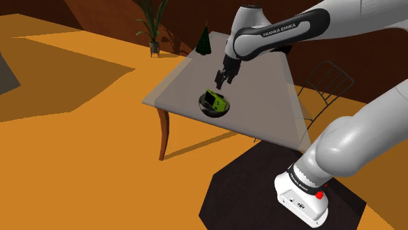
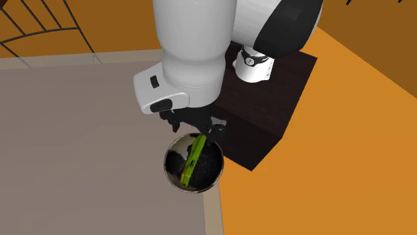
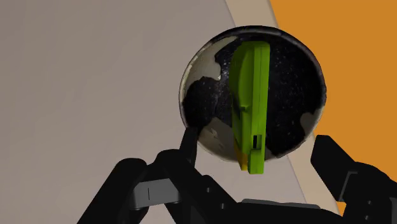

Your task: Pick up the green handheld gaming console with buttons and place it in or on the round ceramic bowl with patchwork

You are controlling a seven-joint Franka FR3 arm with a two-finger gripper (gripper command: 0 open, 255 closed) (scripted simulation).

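An orange floor (image 1: 78, 170) spreads round a grey-topped table (image 1: 189, 78) with wooden legs. Behind the table stands a potted plant (image 1: 152, 26) and on the table a small dark cone (image 1: 204, 40), and a wire chair (image 1: 330, 82) sits at its far side. Near the table's edge, on the side toward the dark stand (image 1: 261, 189), we see the bowl (image 1: 216, 112), round, with a dark speckled inside and pale patches along the rim. The green console (image 1: 214, 100) is in the bowl, propped up on one long edge and leaning against the inside rather than lying flat. The gripper (image 1: 224, 77) hangs just above it with the fingers spread wide and gripping nothing. From the wrist we look down past both fingers (image 3: 189, 137) at the console (image 3: 250, 95), which sits in the gap between them; neither finger touches it. Its long axis runs straight away from the gripper (image 3: 256, 145) across the bowl (image 3: 289, 83), with the near end by the rim. In the second exterior view the console (image 2: 193, 160) slants from just under the gripper (image 2: 196, 128) down to that view's lower left, and we see its thin edge. In the shoulder view its face, with a dark screen, is turned toward that view's lower left.
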